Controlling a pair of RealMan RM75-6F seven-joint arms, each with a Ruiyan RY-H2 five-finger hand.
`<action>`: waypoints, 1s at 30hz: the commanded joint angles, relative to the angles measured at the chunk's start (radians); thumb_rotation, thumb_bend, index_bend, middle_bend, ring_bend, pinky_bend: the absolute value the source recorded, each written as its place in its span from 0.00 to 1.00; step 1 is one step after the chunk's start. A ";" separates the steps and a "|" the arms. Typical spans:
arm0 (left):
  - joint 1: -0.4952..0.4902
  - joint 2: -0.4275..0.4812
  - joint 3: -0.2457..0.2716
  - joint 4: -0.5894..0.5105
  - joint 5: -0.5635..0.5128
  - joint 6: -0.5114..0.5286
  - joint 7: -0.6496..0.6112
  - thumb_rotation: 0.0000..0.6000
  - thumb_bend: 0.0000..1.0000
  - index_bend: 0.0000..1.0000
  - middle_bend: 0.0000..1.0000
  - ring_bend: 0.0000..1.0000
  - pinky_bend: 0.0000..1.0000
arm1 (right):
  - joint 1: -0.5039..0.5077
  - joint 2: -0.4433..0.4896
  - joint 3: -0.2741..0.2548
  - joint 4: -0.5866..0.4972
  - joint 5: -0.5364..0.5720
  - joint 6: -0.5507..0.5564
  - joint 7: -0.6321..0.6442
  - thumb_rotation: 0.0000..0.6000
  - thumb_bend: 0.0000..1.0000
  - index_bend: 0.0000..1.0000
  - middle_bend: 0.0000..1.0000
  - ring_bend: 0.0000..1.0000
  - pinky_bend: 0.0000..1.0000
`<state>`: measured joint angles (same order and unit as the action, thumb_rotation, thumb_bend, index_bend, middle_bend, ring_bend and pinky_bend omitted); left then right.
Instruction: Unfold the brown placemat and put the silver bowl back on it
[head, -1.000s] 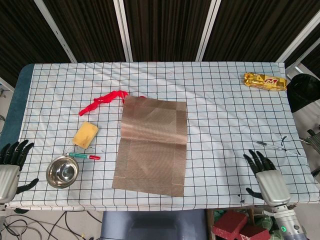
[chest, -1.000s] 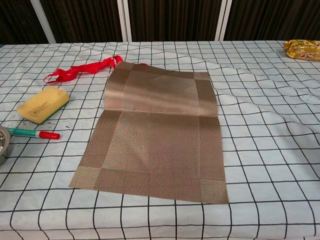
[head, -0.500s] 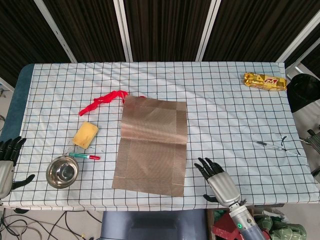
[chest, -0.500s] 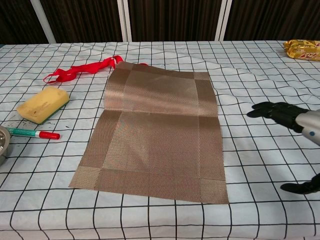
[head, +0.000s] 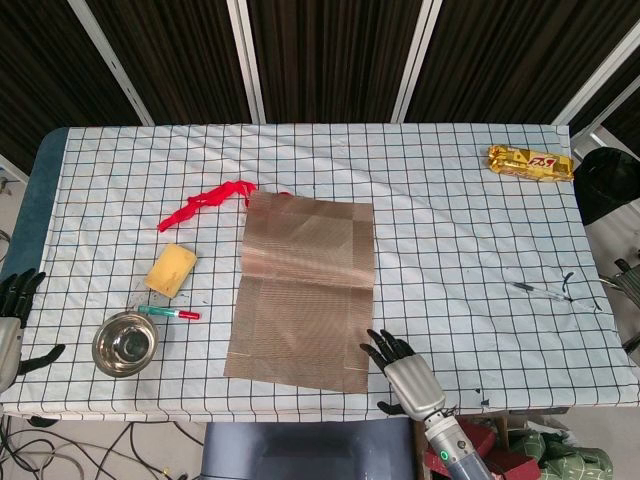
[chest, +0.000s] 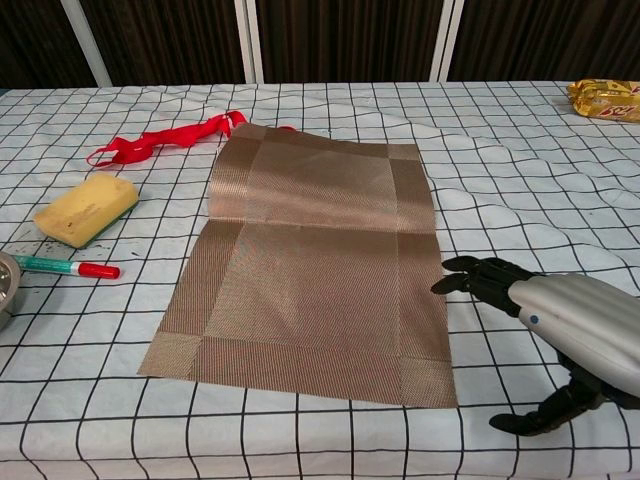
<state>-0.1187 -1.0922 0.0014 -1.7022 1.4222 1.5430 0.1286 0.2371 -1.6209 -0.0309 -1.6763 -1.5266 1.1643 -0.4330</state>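
The brown placemat (head: 304, 290) lies flat in the middle of the checked tablecloth, with a crease running across its middle; it also fills the centre of the chest view (chest: 315, 260). The silver bowl (head: 125, 343) stands empty to its left near the front edge, and only its rim (chest: 5, 290) shows in the chest view. My right hand (head: 402, 374) hovers just right of the mat's near right corner, fingers spread and holding nothing (chest: 560, 325). My left hand (head: 10, 335) is at the table's far left edge, left of the bowl, fingers apart and empty.
A yellow sponge (head: 171, 270) and a red-capped marker (head: 170, 313) lie just behind the bowl. A red ribbon (head: 205, 203) touches the mat's far left corner. A gold snack packet (head: 530, 162) sits at the far right, and a pen (head: 545, 292) at the right edge.
My right hand has swept left along the front edge, from the right side to the mat's near right corner. The left hand has drifted slightly further off the left edge.
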 joint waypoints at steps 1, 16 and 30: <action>0.002 0.001 -0.003 -0.001 0.001 -0.002 -0.002 1.00 0.05 0.06 0.04 0.01 0.00 | 0.002 -0.016 0.002 0.013 0.009 -0.002 -0.001 1.00 0.06 0.16 0.00 0.00 0.16; 0.010 0.001 -0.018 -0.003 0.001 -0.014 -0.002 1.00 0.05 0.06 0.04 0.01 0.00 | 0.020 -0.077 0.015 0.041 0.036 -0.009 0.008 1.00 0.10 0.16 0.00 0.00 0.16; 0.013 0.003 -0.029 -0.001 -0.004 -0.033 -0.003 1.00 0.05 0.06 0.04 0.01 0.00 | 0.036 -0.112 0.025 0.066 0.081 -0.026 -0.010 1.00 0.10 0.17 0.00 0.00 0.16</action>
<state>-0.1060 -1.0893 -0.0270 -1.7040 1.4182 1.5113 0.1255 0.2728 -1.7316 -0.0060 -1.6113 -1.4467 1.1388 -0.4428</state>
